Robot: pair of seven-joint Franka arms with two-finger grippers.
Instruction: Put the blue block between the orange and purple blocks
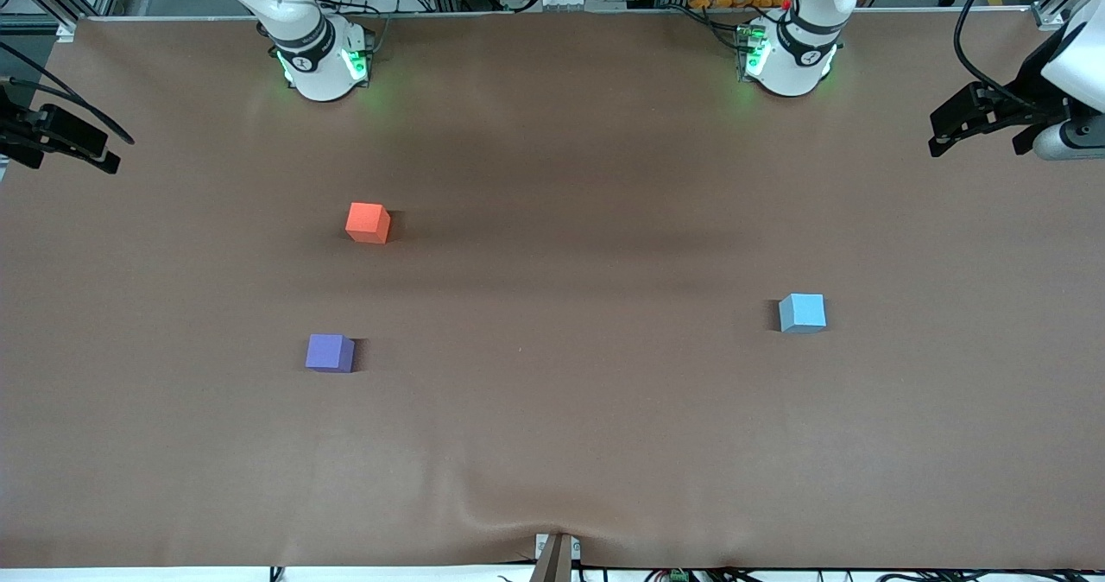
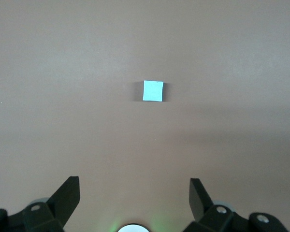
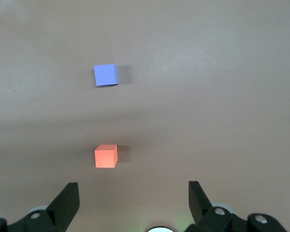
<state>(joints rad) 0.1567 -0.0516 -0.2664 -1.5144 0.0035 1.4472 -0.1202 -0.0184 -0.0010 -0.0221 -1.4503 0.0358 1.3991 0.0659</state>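
Observation:
The blue block lies on the brown table toward the left arm's end; it also shows in the left wrist view. The orange block and the purple block lie toward the right arm's end, the purple one nearer the front camera, with a bare gap between them. Both show in the right wrist view, orange and purple. My left gripper is open and empty, high over the table by its base. My right gripper is open and empty, high by its base.
The arm bases stand along the table's edge farthest from the front camera. My dark grippers with cables hang over the table's two ends. The brown cloth puckers at its nearest edge.

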